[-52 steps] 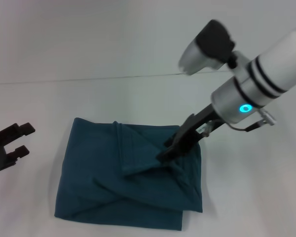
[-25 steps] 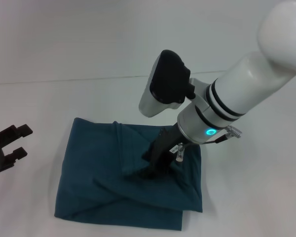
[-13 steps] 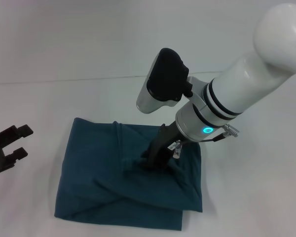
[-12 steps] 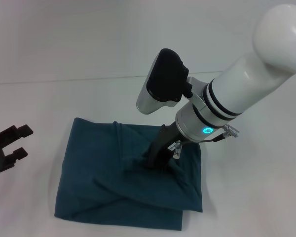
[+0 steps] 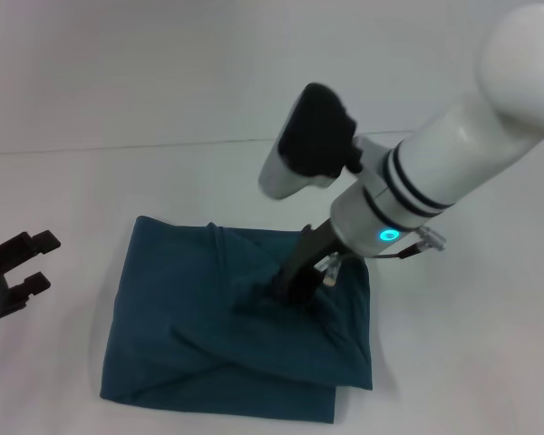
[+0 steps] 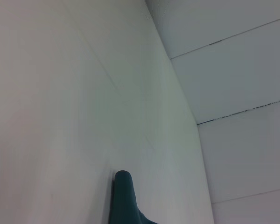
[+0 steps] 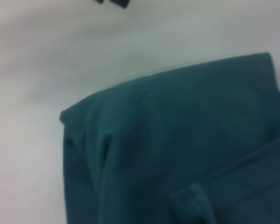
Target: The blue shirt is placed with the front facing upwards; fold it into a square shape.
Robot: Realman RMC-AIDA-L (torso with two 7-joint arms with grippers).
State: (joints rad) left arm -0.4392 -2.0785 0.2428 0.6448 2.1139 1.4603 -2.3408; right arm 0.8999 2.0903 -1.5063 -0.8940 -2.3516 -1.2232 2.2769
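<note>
we see the blue shirt point(image 5: 190, 317) as soft matt cloth, creased into thick folds under the right pincer point(image 5: 286, 292), with stitched hems showing in the right wrist view. the right pincer looks like dull black plastic, and the arm shell above it is smooth glossy white. around them the tabletop point(image 5: 118, 109) is plain matt white. away to its side, the left pincer point(image 5: 14, 272) is matt black too.

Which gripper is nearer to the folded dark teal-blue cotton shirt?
Right. The right gripper is down on the folded dark teal-blue cotton shirt, near its middle; the left gripper sits off its left edge, apart.
</note>
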